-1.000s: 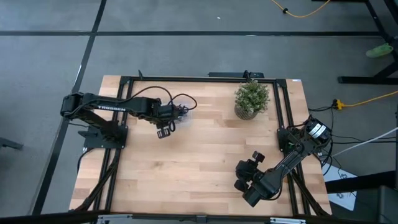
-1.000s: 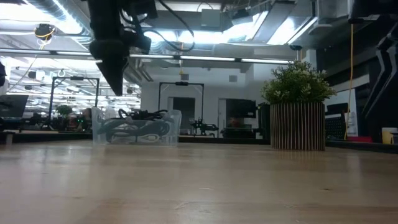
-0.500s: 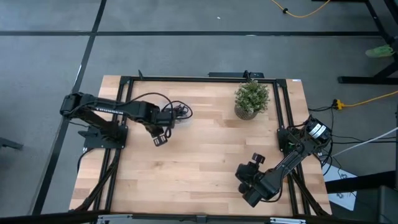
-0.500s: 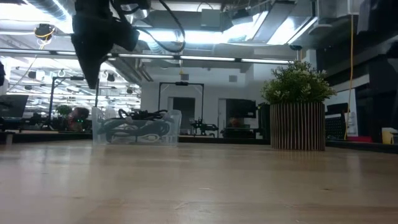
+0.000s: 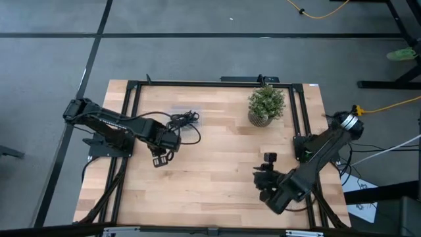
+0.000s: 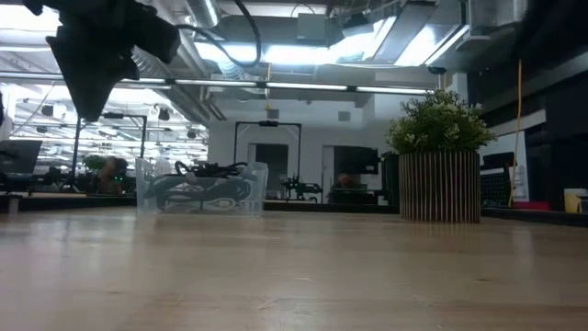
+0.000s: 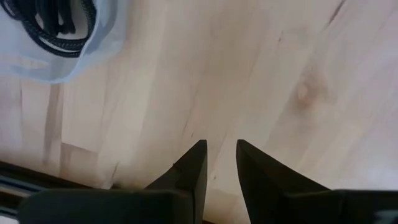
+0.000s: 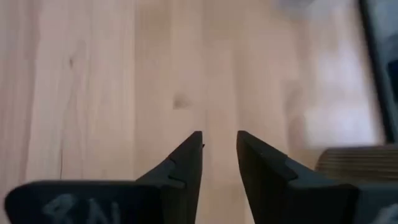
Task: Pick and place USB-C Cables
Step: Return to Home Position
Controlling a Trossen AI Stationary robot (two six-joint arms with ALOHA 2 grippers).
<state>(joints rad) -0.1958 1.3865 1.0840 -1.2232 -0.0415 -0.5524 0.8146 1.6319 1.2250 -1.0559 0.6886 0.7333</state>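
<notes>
The USB-C cables (image 6: 197,188) lie coiled in a heap inside a clear open box (image 5: 183,118) that stands on the wooden table toward its far left. Black coils (image 7: 59,25) show through the box wall; pale ones I cannot make out. My left gripper (image 5: 158,161) hangs part open and empty above bare wood, to the near-left of the box, and shows high up in the low view (image 6: 87,106). My right gripper (image 5: 268,160) hovers open over the table's near-right part, holding nothing.
A potted plant in a ribbed pot (image 5: 265,105) stands at the far right of the table (image 5: 210,164), seen also in the low view (image 6: 439,161). A black frame (image 5: 197,83) runs along the table's edges. Bare wood lies between the two grippers.
My left gripper has drawn back from over the clear box toward the table's near-left and come lower in the high view, empty. The cables have stayed in the box. My right arm has swung its elbow outward, and its gripper has shifted slightly toward the far edge.
</notes>
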